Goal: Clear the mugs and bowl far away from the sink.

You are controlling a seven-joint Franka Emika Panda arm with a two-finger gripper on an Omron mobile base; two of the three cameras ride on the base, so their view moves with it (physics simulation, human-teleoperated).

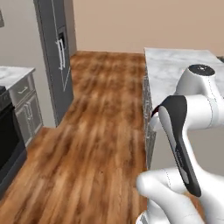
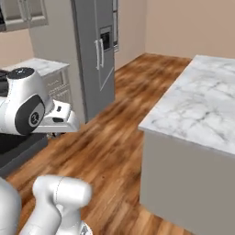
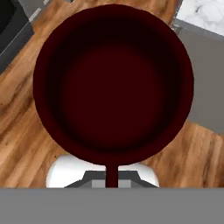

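Observation:
In the hand view, the dark maroon mug [image 3: 113, 83] is seen from straight above, with its round mouth open toward the camera. My gripper [image 3: 112, 176] is shut on the mug's handle, and a thin maroon strip runs down between the two fingertips. The mug hangs over the wooden floor [image 3: 26, 131], off the counter. My white arm [image 1: 188, 131] is folded up close to the base and also appears in the right base view [image 2: 27, 108]. The bowl and the sink are out of view.
A marble-topped island [image 2: 197, 105] stands to the right, its corner also in the hand view [image 3: 205, 13]. A grey fridge [image 1: 57, 52] and a black oven [image 1: 6, 131] with grey cabinets line the left wall. Wood floor [image 1: 100, 131] runs between.

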